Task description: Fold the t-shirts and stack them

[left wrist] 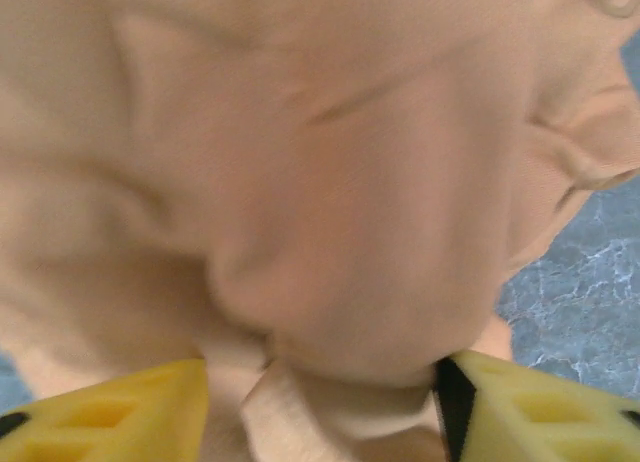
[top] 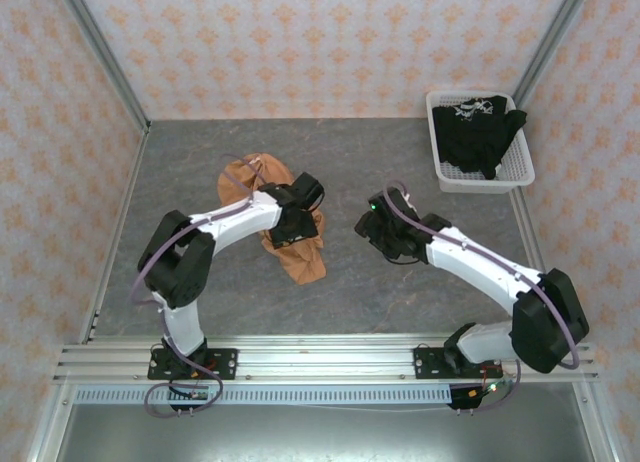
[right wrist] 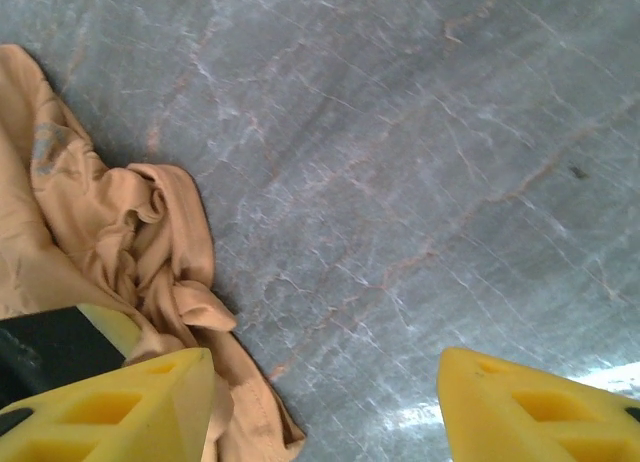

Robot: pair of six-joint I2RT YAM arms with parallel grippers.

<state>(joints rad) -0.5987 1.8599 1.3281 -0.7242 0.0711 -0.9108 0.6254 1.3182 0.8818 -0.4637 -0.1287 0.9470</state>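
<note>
1. The left end effector (top: 295,220) presses down into the orange t-shirt (top: 300,262). Its yellow fingers (left wrist: 110,412) stand partway apart with a bunch of cloth bulging between them. That cloth is not pinched yet.
2. The orange t-shirt lies crumpled on the grey bench (top: 400,302), directly beneath that end effector. Its long axis runs from beyond and left of the fingers to nearer and right of them. Neck and hem cannot be made out in the folds.
3. The right end effector (top: 380,227) hovers just right of the shirt, its fingers (right wrist: 540,407) roughly half open over bare bench and holding nothing. The shirt's rumpled edge lies beside one finger.
4. The black t-shirt (top: 478,132), white print facing up, lies heaped in the white basket (top: 490,184), well beyond and to the right of the right end effector.
</note>
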